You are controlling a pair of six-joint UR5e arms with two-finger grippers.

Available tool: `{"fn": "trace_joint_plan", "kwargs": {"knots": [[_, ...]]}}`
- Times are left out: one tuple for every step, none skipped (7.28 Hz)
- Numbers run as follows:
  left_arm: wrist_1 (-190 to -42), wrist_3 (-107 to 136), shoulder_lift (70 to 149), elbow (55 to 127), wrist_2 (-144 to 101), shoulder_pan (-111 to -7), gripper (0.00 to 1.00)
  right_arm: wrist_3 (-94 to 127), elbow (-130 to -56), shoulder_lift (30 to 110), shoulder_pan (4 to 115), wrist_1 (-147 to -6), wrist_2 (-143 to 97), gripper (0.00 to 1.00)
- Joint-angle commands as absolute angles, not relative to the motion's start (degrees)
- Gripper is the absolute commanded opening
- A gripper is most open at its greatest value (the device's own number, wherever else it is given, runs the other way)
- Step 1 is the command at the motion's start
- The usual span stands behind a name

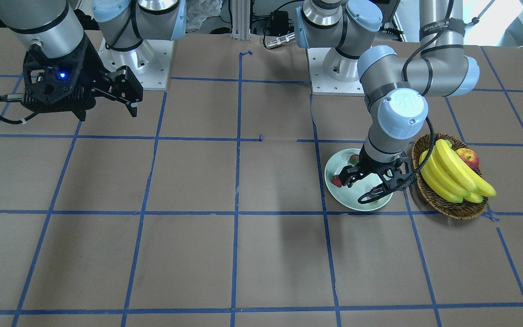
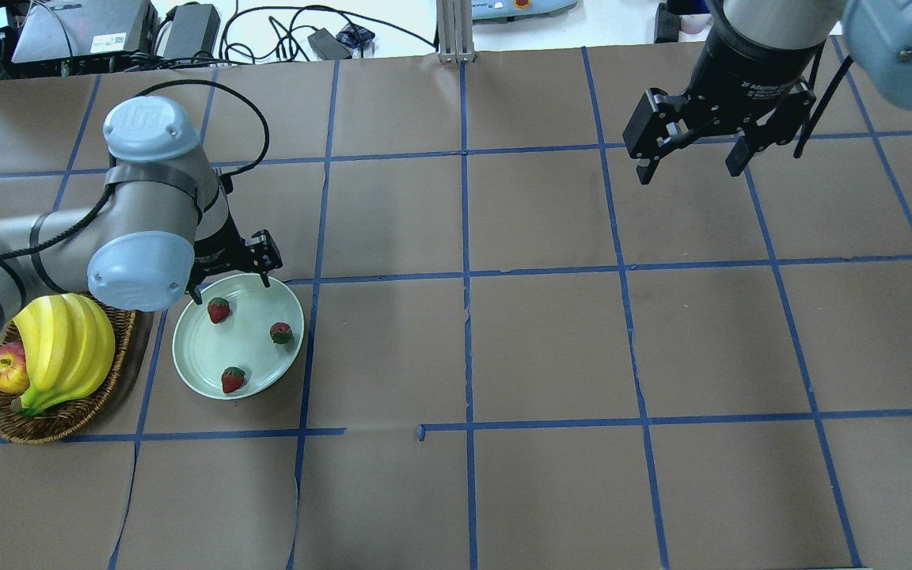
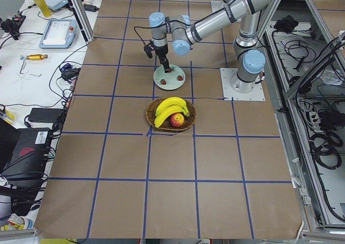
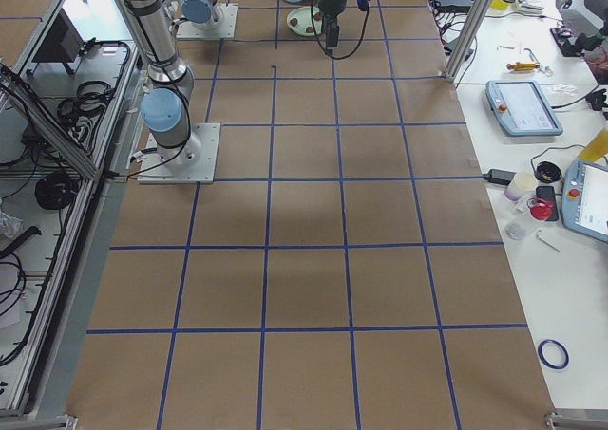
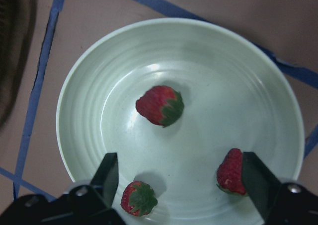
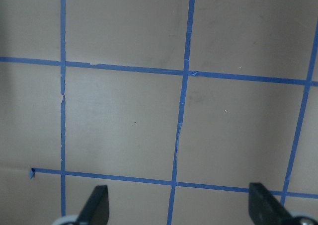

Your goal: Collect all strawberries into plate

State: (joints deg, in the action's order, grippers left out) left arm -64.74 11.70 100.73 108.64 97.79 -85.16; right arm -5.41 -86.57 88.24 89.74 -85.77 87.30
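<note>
Three red strawberries lie apart in the pale green plate (image 2: 207,360): one (image 2: 218,309) by the far rim, one (image 2: 281,332) toward the table's middle, one (image 2: 233,380) by the near rim. In the left wrist view the same strawberries (image 5: 160,105) (image 5: 138,198) (image 5: 231,172) rest on the plate (image 5: 74,96). My left gripper (image 2: 231,286) hangs open over the plate's far edge, holding nothing; its fingers (image 5: 107,178) stand wide apart. My right gripper (image 2: 689,169) is open and empty, high over bare table at the far right.
A brown wicker basket (image 2: 60,419) with bananas (image 2: 64,348) and an apple (image 2: 5,372) stands close beside the plate, under my left arm's elbow. Blue tape lines (image 6: 184,72) grid the brown table. Arm bases (image 1: 136,63) stand at the robot's edge.
</note>
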Motion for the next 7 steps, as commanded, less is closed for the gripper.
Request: {"fn": "trace_joint_plan", "kwargs": {"knots": [[-84.6, 6.2, 97.8, 93.3, 96.1, -85.7, 1.0, -5.4, -86.6, 88.2, 89.7, -85.8, 87.3, 1.0], [-89.1, 5.7, 97.3, 88.4, 95.8, -87.9, 1.0, -5.4, -86.6, 88.2, 89.7, -85.8, 87.3, 1.0], [-89.9, 5.2, 96.6, 87.0, 94.8, -92.6, 1.0, -5.4, -86.6, 88.2, 89.7, -85.9, 87.3, 1.0], [-89.7, 4.4, 96.2, 86.5, 94.8, -97.2, 1.0, -5.4, -86.5, 88.3, 89.7, -85.9, 87.3, 1.0], [-89.8, 3.1, 95.2, 86.0, 94.8, -97.9, 1.0, -5.7, -86.6, 88.3, 89.7, -86.7, 87.8, 1.0], [-89.8, 1.1, 94.5, 86.8, 94.7, -98.2, 1.0, -5.9, -86.6, 88.2, 89.9, -89.8, 87.9, 1.0], [-89.7, 0.6, 93.8, 86.8, 95.1, -97.8, 1.0, -6.1, -86.3, 88.4, 89.9, -89.9, 88.0, 1.0]]}}
